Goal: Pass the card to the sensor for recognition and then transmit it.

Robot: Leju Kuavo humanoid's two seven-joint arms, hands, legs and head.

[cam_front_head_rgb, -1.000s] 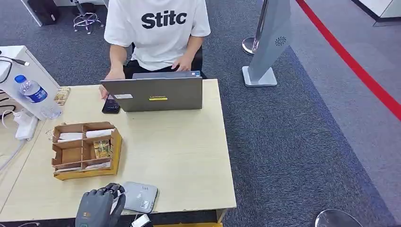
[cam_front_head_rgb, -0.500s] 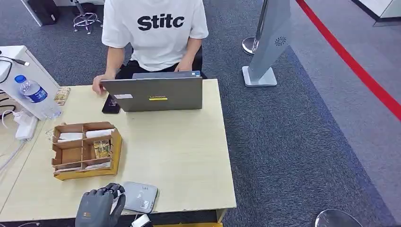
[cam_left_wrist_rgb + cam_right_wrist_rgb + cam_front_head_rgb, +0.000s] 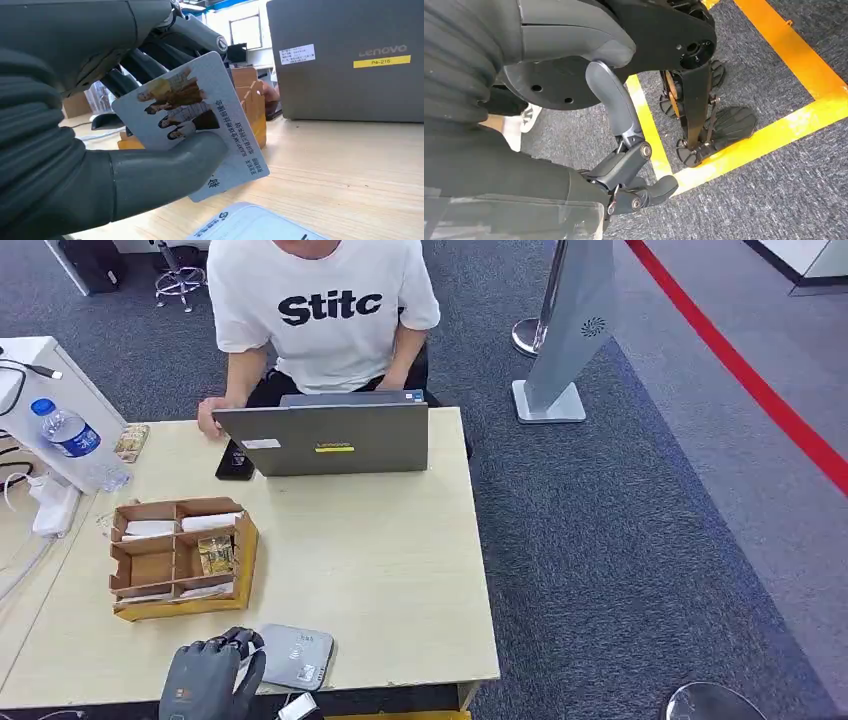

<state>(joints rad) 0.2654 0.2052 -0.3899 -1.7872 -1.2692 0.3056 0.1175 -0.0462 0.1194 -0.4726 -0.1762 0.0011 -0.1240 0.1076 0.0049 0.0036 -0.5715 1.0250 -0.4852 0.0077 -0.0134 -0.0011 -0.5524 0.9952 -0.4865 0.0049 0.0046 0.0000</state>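
table (image 3: 400,570): light wood top, pretty much the whole workspace, with a person (image 3: 320,310) in a white printed t-shirt sitting at the far side
laptop (image 3: 325,438): grey, lid up, back facing the robot at the far edge, yellow sticker on it
organizer box (image 3: 180,558): cardboard with compartments, left half of the table, a few small packets inside
water bottle (image 3: 70,435): blue label, off by the far left corner
left hand (image 3: 208,672): at the near table edge, thumb and fingers pinching the card, right next to the sensor
right hand (image 3: 634,175): hanging low over the carpet and yellow floor tape, fingers curled in, holding nothing
sensor (image 3: 293,656): flat grey pad at the near edge
card (image 3: 192,125): pale with printed figures and text, held tilted just above the sensor
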